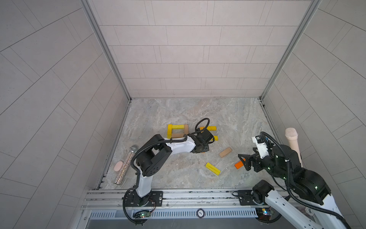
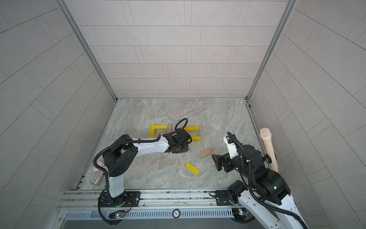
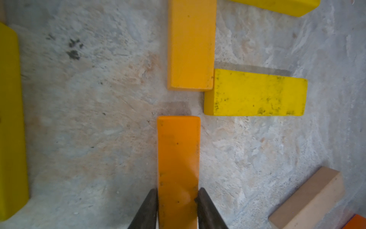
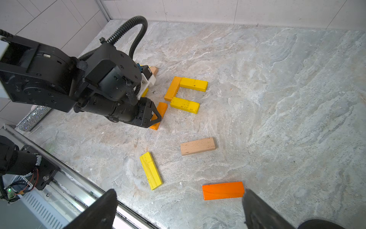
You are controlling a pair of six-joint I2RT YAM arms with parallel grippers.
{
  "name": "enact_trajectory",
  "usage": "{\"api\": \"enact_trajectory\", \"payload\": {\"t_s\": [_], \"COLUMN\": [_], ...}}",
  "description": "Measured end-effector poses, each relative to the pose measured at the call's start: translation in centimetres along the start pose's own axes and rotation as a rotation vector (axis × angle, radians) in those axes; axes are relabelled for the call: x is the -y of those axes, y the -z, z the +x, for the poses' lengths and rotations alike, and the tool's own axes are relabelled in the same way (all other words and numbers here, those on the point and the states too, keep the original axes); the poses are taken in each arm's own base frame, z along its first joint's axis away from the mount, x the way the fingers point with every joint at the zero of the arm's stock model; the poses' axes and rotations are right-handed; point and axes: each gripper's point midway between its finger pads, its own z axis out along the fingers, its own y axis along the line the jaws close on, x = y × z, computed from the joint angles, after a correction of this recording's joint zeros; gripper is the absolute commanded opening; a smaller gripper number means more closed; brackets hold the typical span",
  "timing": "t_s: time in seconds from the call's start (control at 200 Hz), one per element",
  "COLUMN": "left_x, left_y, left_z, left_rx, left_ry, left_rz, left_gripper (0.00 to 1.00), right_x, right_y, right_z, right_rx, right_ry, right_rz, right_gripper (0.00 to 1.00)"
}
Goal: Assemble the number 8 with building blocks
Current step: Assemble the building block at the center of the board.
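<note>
My left gripper (image 3: pixel 178 198) is shut on an orange building block (image 3: pixel 178 158), low over the tabletop. The block's far end lies just short of an amber bar (image 3: pixel 191 43) and beside a yellow bar (image 3: pixel 255 93). With a second yellow bar (image 4: pixel 193 84), those two form a C shape. To its left, yellow and tan blocks form a square loop (image 1: pixel 169 130). My right gripper (image 4: pixel 178 208) hangs open above the table, with an orange block (image 4: pixel 222 190) by one finger. Loose yellow (image 4: pixel 151 171) and tan (image 4: pixel 197 146) blocks lie between the arms.
A beige microphone (image 1: pixel 293 144) leans against the right wall. A glittery silver microphone (image 1: pixel 126 164) and a pink oval piece (image 1: pixel 118 166) lie along the left wall. A metal rail (image 1: pixel 198 195) runs across the front edge. Tiled walls close in the table.
</note>
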Motion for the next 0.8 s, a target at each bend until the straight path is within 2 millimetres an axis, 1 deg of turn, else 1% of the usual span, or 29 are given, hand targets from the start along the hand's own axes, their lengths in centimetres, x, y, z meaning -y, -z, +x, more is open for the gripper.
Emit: {"api": "enact_trajectory", "payload": {"t_s": [0.28,0.801], "left_x": [0.26,0.5], "left_y": [-0.24,-0.4], "left_z": [-0.53,-0.74], "left_rx": [0.001,0.0], "left_ry": [-0.011,-0.015], "left_rz": [-0.001,-0.001], "left_gripper": [0.34,0.35], "right_x": [0.0,0.0], "right_y": [0.0,0.0], "right_z": [0.0,0.01], "right_rx": [0.0,0.0], "right_ry": [0.0,0.0], "right_rz": [0.0,0.0], "right_gripper": [1.0,1.0]}}
